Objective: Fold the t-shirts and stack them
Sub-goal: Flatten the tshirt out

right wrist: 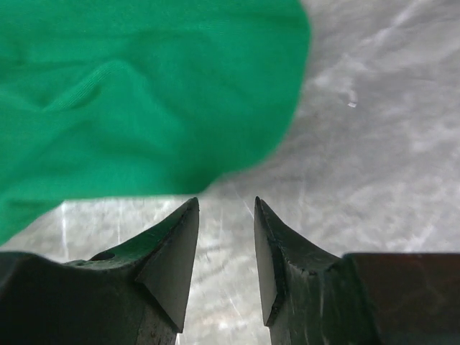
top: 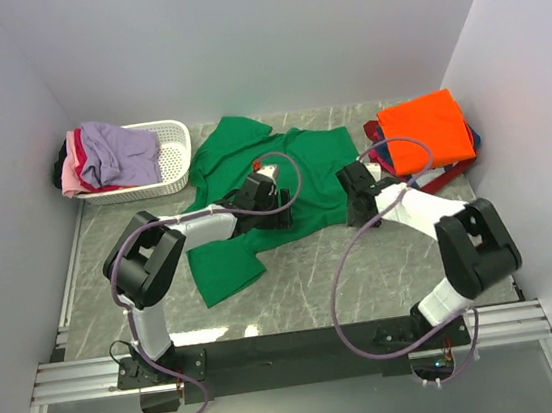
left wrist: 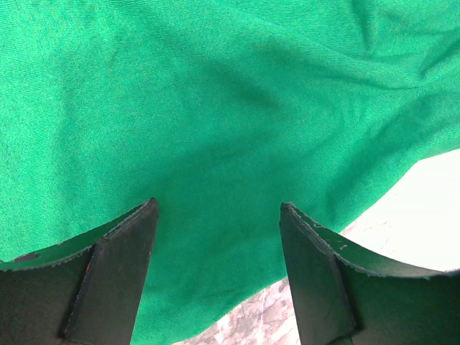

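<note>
One bright green t-shirt (top: pixel 273 182) lies rumpled mid-worktop (top: pixel 316 282), left claw (left wrist: pixel 219 208) spread wide right over it, right claw (right wrist: pixel 226 205) partly apart and empty at its edge, one orange t-shirt (top: pixel 428 127) topping the right-hand pile, one white basket (top: pixel 153 189) back left.

Pale walls (top: pixel 235 40) on three sides, grey marbled tabletop (top: pixel 306 283), metal rail (top: pixel 85 376) at near edge, seemingly even light

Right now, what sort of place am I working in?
Probably a lab test cell, not a home: plain white walls box in a marble-look table, both arms are bolted to a metal rail, and a white basket holds shirts.
</note>
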